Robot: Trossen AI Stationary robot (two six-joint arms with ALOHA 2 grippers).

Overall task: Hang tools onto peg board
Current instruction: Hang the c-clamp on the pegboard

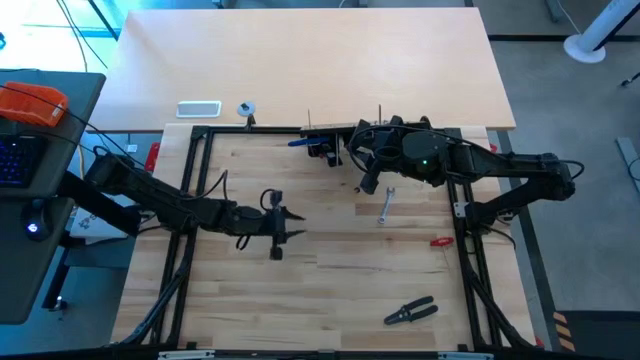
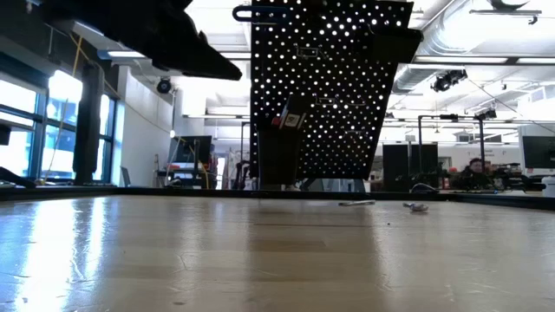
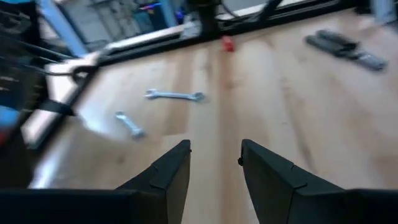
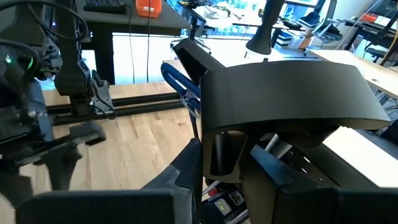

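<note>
The peg board [image 2: 329, 87] stands upright at the table's far edge, and a blue-handled key [image 4: 180, 84] hangs on it. My right gripper [image 4: 227, 186] is raised beside the board's black box bin [image 4: 280, 93] and is shut on a black plastic holder. My left gripper [image 1: 297, 226] hovers open over the middle of the table with nothing between its fingers [image 3: 171, 171]. Two silver wrenches [image 3: 174, 95] [image 3: 129, 124], a small red tool [image 3: 227, 43] and black-handled pliers [image 1: 410, 312] lie flat on the wood. My right gripper pinches the black holder between its two fingers. The fingers come at it about level, from the table's right side, and lie across the holder. The holder is off the table.
A black frame [image 1: 190, 200] runs round the wooden table. A white tray [image 1: 198, 108] and a small tape roll [image 1: 246, 108] lie on the lighter surface behind the peg board. A desk with an orange object [image 1: 35, 103] stands at the left. One person sits far back in the room [image 2: 475, 169].
</note>
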